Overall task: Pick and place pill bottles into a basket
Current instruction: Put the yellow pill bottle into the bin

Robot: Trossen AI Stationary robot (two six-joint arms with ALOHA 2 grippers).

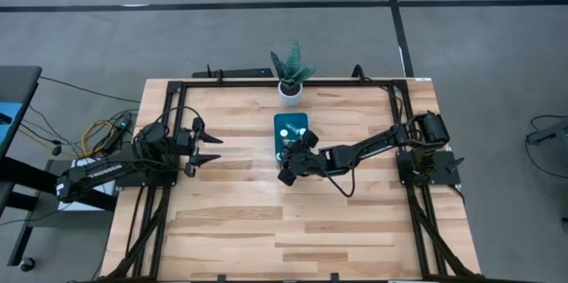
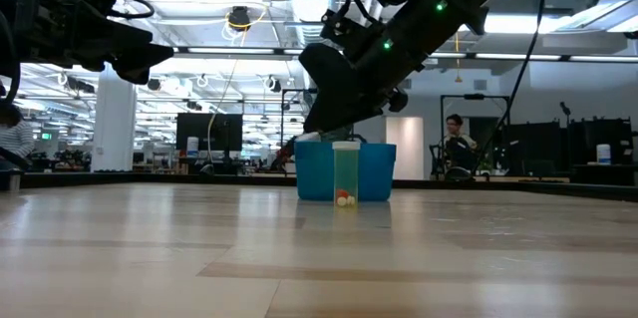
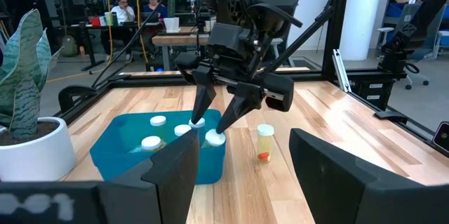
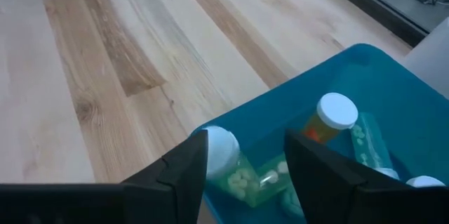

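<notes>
The teal basket (image 1: 291, 129) stands at the table's middle, toward the far side, with several white-capped pill bottles (image 3: 151, 142) lying in it. One more pill bottle (image 3: 264, 142) stands upright on the table beside the basket. My right gripper (image 4: 245, 140) hovers open over the basket's corner, slanting down. A white-capped bottle (image 4: 222, 151) lies between its fingers, inside the basket against the wall. My left gripper (image 1: 207, 145) waits open at the table's left side, well clear of the basket. My right gripper stands with its fingers on either side of the white-capped bottle (image 4: 222, 151) in the basket's corner. One finger (image 4: 184, 171) is close against the cap. I cannot tell whether it touches.
A white pot with a green plant (image 1: 290, 86) stands just beyond the basket at the table's far edge. Black frame rails (image 1: 169, 114) run along the table's sides. Bare wood (image 1: 293, 230) stretches across the near half.
</notes>
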